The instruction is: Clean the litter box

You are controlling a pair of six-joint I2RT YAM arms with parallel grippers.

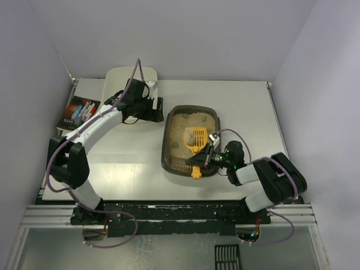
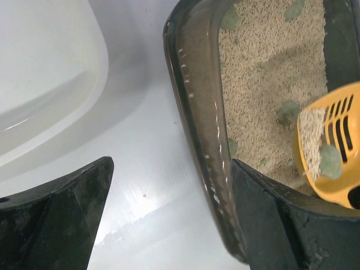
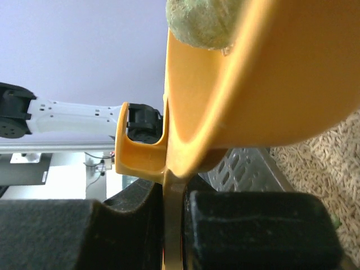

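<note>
Top view: the box [image 1: 167,147] is sitting on the bench [image 1: 129,163], right of centre, between the two arms. The right claw [image 1: 207,156] is pinching a yellow scoop [image 1: 198,143] by its handle and holding it over the litter [image 1: 179,130] with a clump [image 1: 191,138] in it. The left claw [image 1: 154,109] is hanging spread between the white tub [image 1: 115,79] and the box's far left corner.

Left wrist view: the box's long wall is running between the spread fingers, one outside over the bench, the other on the litter side. I cannot tell whether either is touching.

Right wrist view: the pads are pressing together on the thin handle, and the clump is riding near the scoop's lip.

The box is looking thin-walled and a little flexy, weighted by litter and likely to slide on the smooth bench. The rim of that long wall seems the place to grip it
</note>
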